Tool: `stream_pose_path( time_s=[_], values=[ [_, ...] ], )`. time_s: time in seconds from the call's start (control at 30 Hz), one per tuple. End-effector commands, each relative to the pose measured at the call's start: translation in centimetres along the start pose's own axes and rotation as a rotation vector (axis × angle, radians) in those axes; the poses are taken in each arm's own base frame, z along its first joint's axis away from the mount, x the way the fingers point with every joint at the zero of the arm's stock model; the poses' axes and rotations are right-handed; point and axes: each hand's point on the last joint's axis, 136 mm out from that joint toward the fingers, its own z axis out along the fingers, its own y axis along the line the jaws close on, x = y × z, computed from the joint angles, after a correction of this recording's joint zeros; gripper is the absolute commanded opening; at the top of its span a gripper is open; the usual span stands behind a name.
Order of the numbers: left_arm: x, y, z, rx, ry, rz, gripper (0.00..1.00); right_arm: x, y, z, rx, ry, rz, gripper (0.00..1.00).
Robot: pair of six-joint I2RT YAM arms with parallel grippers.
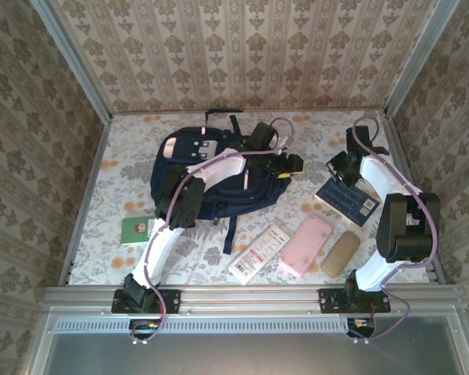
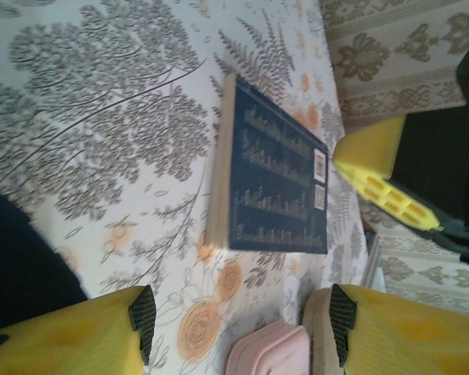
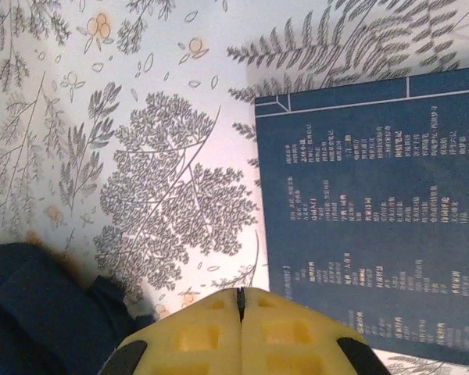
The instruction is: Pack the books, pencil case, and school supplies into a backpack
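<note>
The navy backpack [image 1: 199, 168] lies at the table's back left, with my left arm reaching over it. My left gripper [image 1: 291, 166] [image 2: 242, 320] hangs open past its right side, with nothing between the fingers. The dark navy book [image 1: 348, 201] [image 2: 277, 187] [image 3: 375, 203] lies flat on the right. My right gripper [image 1: 336, 176] [image 3: 240, 301] is shut and empty just above the book's left edge. A green booklet [image 1: 135, 230] lies left of the backpack. Along the front lie a white packet [image 1: 258, 251], a pink pouch [image 1: 306, 244] [image 2: 270, 351] and a tan pouch [image 1: 340, 252] [image 2: 319, 328]. Which pouch is the pencil case I cannot tell.
Wallpapered walls with metal rails close the table on three sides. A dark strap [image 1: 230, 230] trails from the backpack toward the front. Bare flowered tablecloth [image 1: 297, 207] shows between the backpack and the navy book.
</note>
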Motion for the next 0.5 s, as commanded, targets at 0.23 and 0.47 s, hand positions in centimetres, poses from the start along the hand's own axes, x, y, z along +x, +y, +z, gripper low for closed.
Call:
stream_pose_path(
  time_s=[0.23,0.47],
  values=[
    [-0.1,-2.6,2.6,0.123,-0.014,0.007,0.64,0.3,-0.9,-0.2,0.049,0.004,-0.013,0.07],
    [0.5,-1.0,3.8,-0.032,0.047,0.039,0.65,-2.6,-8.7,-2.0,0.295,-0.13,0.045,0.72]
  ],
)
